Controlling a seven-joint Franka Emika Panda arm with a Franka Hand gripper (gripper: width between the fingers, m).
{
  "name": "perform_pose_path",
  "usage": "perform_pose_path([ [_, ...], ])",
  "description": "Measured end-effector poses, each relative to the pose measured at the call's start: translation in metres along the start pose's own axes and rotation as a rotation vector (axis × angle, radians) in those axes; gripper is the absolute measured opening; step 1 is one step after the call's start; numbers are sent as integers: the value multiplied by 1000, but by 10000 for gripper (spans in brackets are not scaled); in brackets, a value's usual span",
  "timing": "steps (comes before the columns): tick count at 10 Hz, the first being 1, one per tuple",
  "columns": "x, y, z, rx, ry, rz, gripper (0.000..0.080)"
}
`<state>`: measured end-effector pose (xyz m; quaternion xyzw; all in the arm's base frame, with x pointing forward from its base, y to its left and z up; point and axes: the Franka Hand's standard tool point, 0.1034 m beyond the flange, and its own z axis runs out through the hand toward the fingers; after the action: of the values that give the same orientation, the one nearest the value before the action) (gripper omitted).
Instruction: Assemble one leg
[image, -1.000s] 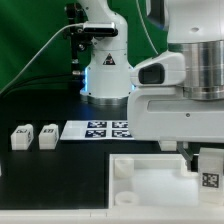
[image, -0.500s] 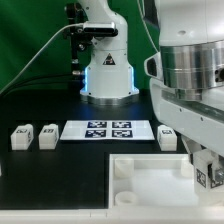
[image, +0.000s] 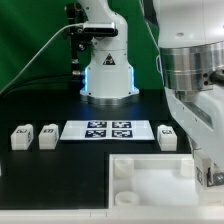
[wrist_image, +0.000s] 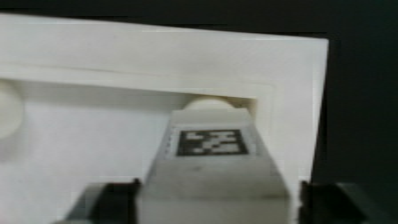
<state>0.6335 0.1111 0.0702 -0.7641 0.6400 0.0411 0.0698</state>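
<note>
The tool (wrist_image: 210, 205) is clenched on one leg (wrist_image: 214, 160), a small chunky white plastic block w/ a black-and-white square tag on its upper face; both dark fingers (wrist_image: 118, 205) sit flush against its sides in the wrist view. The block stands in a corner socket of the large white square tray-like part (image: 150, 172), at the exterior view's right edge, mostly hidden behind the arm there.

To do this well, I'd judge: keep the block upright in the socket; turn it to screw it in, letting go and regripping between turns (the wrist view shows a rounded bump inside the socket, prob. the mating feature). A tilt could jam it.

Surroundings: black counter (image: 60, 175); the marker board (image: 108, 130) lies flat mid-counter; three more white legs stand loose, two near the exterior view's left (image: 21, 137) (image: 47, 135) and one just beside the board's right end (image: 167, 136). Green backdrop behind; the arm's white base (image: 106, 70) at rear.
</note>
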Motion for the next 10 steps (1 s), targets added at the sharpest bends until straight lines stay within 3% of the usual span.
perform_pose_path([
  [1, -3, 1, 4, 23, 9, -138, 595],
  [3, -2, 4, 1, 14, 7, -535, 637],
  [5, -1, 4, 2, 13, 12, -697, 648],
  [6, -2, 4, 2, -5, 13, -865, 648],
  [8, -15, 0, 0, -70, -18, -1123, 649],
  [9, -15, -2, -1, -88, -22, -1264, 649],
  [10, -14, -2, -1, -84, -20, -1255, 649],
])
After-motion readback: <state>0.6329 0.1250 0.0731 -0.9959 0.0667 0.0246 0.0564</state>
